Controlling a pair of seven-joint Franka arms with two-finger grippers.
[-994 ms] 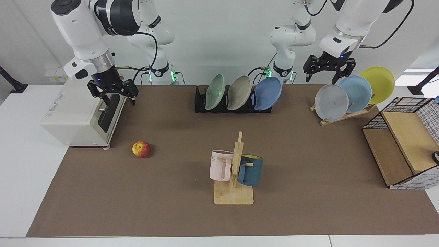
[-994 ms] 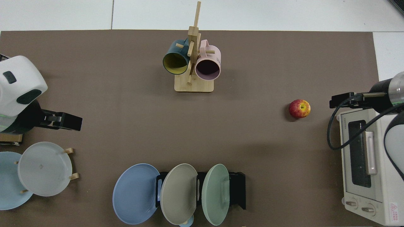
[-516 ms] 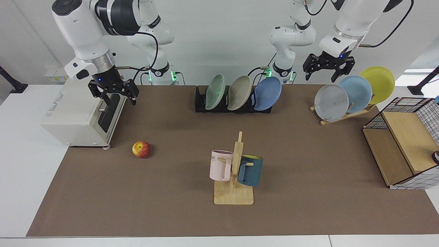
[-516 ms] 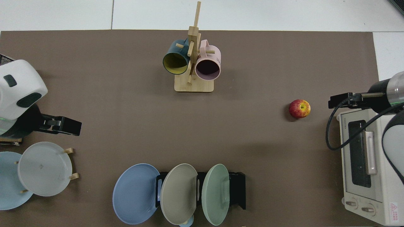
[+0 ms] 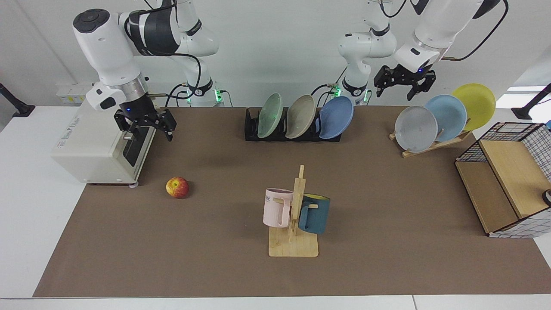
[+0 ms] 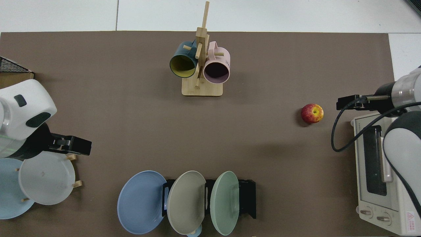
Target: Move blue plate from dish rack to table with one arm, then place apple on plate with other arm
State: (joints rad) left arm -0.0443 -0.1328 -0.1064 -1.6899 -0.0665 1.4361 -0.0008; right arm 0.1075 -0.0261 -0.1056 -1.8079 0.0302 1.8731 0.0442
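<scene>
The periwinkle blue plate (image 5: 335, 117) (image 6: 141, 201) leans in the end slot of the black dish rack (image 5: 252, 129) (image 6: 247, 197), beside a beige and a green plate. The red-yellow apple (image 5: 177, 187) (image 6: 312, 113) lies on the brown mat (image 5: 387, 193) of the white table (image 5: 26, 193). My left gripper (image 5: 398, 91) (image 6: 82, 146) hangs open in the air, to the right of the blue plate and above the wooden plate stand. My right gripper (image 5: 151, 134) (image 6: 345, 102) is open, beside the toaster oven's front and above the apple's side of the mat.
A toaster oven (image 5: 99, 146) stands at the mat's edge near the apple. A mug tree (image 5: 295, 215) holds a pink and a dark blue mug mid-mat. A slanted wooden stand (image 5: 430, 144) carries grey, sky-blue and yellow plates. A wire-and-wood shelf (image 5: 503, 185) sits beyond it.
The left gripper has shifted slightly toward the dish rack, still over the wooden stand. The right gripper has moved a little lower and toward the apple. Plates and apple are unmoved.
</scene>
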